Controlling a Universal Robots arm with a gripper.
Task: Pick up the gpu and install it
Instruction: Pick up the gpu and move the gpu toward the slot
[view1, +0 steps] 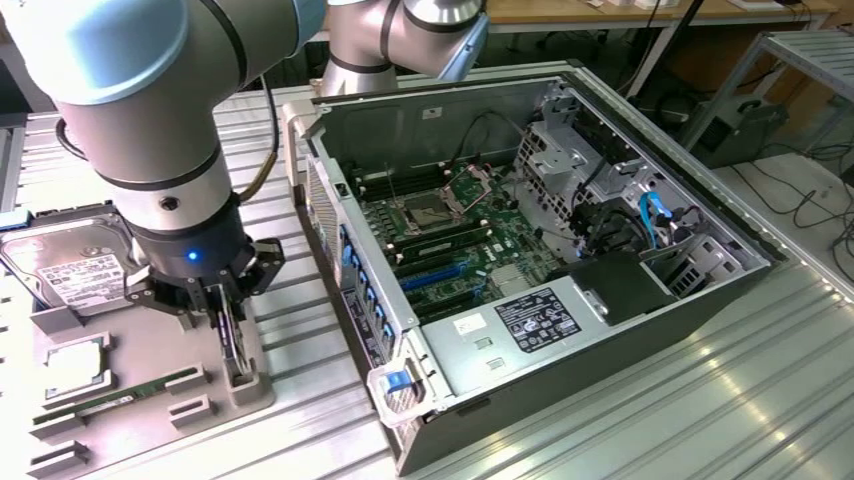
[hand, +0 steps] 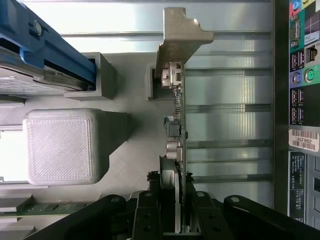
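Note:
The gpu (view1: 231, 348) stands on its edge in a slot of the grey holder tray (view1: 147, 425), at the exterior view's left. In the wrist view the gpu (hand: 178, 117) shows edge-on: a thin green board with small components and a silver metal bracket (hand: 179, 35) at its far end. My gripper (view1: 222, 318) points straight down over the card. Its black fingers (hand: 149, 212) press against both sides of the board and heatsink, so the gripper (hand: 172, 217) is shut on the gpu. The card's lower edge still sits by the tray's grey supports.
An open computer case (view1: 747, 285) lies on its side at the exterior view's right, with the motherboard and blue slots (view1: 430, 272) exposed. On the tray are a hard drive (view1: 74, 265), a RAM stick (view1: 127, 395) and a grey block (hand: 65, 145). The case's rear ports (hand: 304, 75) are close by.

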